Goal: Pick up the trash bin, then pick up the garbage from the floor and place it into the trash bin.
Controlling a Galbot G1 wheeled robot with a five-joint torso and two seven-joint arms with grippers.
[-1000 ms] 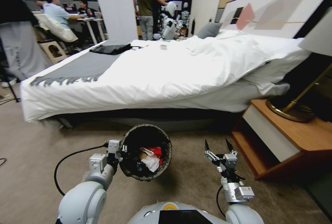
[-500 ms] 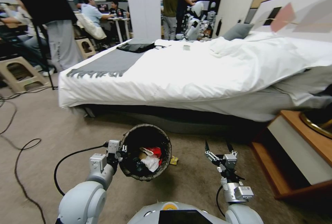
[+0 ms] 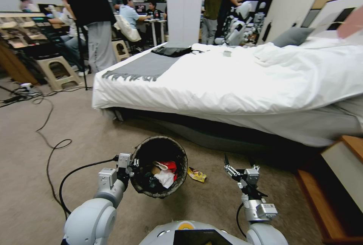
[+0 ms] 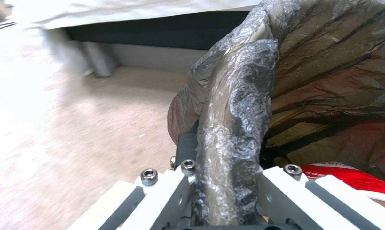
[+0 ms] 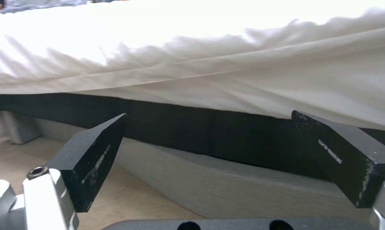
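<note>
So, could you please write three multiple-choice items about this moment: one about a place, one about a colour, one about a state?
1. Where does the snack wrapper lie?
A. on the bed
B. on the carpet beside the trash bin
C. on the nightstand

2. What colour is the liner over the rim of the trash bin?
A. black
B. blue
C. yellow

3. How is the right gripper?
A. shut on a cup
B. shut on the wrapper
C. open and holding nothing

Answers:
1 B: the head view shows it on the floor, on the bin's right side.
2 A: the left wrist view shows dark plastic on the rim, which the left gripper clamps.
3 C: the right wrist view shows its two pads wide apart with nothing between them.
</note>
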